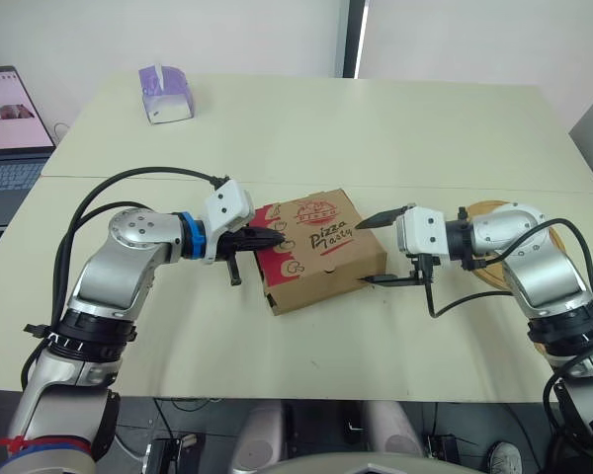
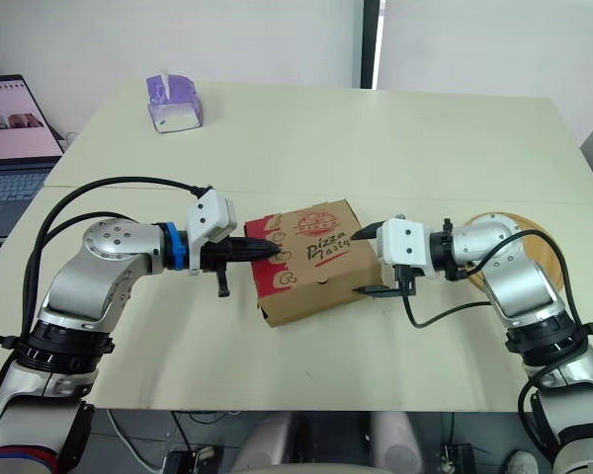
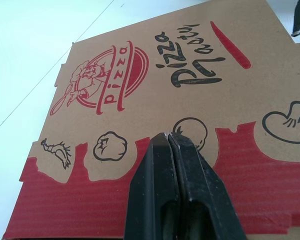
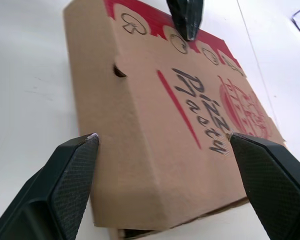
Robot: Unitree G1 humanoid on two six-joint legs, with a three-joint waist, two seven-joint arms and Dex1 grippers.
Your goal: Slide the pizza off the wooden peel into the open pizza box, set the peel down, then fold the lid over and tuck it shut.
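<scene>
We find the pizza box (image 1: 316,247) lying near the middle of the table (image 1: 376,128) with its printed lid folded down flat. The wooden peel (image 2: 509,219) rests on the table on the right, behind the right arm, with nothing on it that we can see. From that we judge the slide and the set-down to be done. The pizza itself is hidden, presumably inside the box.

The left gripper (image 1: 272,238) is clenched on nothing, its two fingers pressed together and their tips bearing on the red band along the lid's left edge. The right gripper (image 1: 379,250) is released, its fingers (image 4: 65,185) spread wide at the box's right end, one on each side and neither clearly touching the cardboard.

What is left, we think, is only the tuck. In the right wrist view a dark gap shows under the lid at the near corner, so the flap may not be fully seated, though we cannot be sure from this angle. A tissue box (image 1: 166,94) and a laptop (image 1: 10,138) sit well away.
</scene>
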